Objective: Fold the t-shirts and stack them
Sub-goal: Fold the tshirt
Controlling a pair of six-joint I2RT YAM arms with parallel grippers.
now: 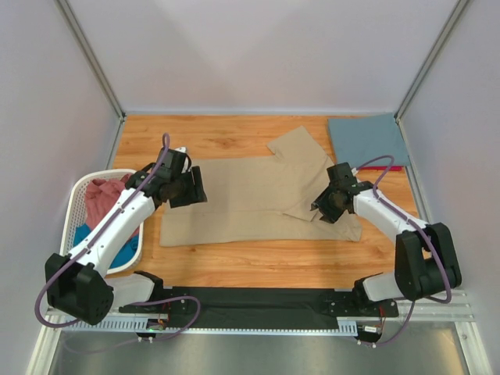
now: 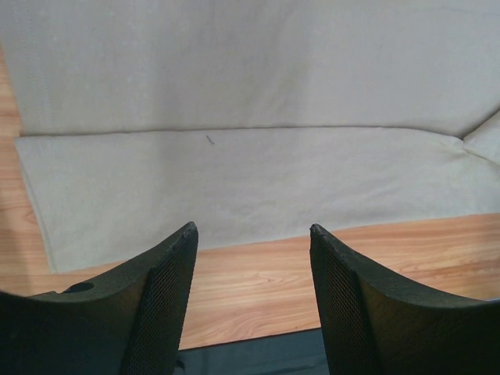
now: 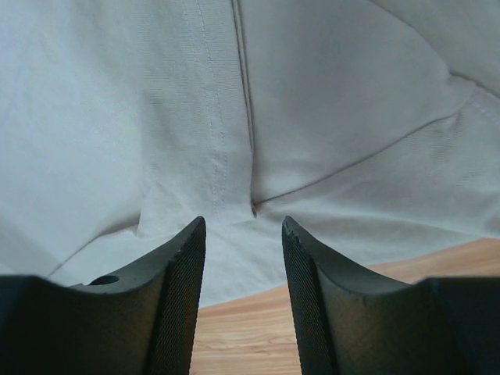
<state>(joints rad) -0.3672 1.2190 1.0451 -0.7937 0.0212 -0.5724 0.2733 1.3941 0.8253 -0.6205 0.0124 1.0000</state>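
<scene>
Jaws of the left gripper point(image 2: 251, 228) are held wide and empty at the left edge of the tan t-shirt point(image 1: 250, 203). Those of the right gripper point(image 3: 244, 220), less parted, grip nothing above a sleeve seam. The shirt is spread across the wooden table point(image 1: 234, 266). A folded slate blue t-shirt point(image 1: 367, 139) lies far right, by white walls point(image 1: 258, 55).

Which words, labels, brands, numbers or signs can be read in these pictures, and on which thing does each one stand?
None can be read. The tan t-shirt, the folded blue t-shirt and the white basket show no lettering. The small dark mark on the tan cloth, in the left wrist view, is no letter.
</scene>
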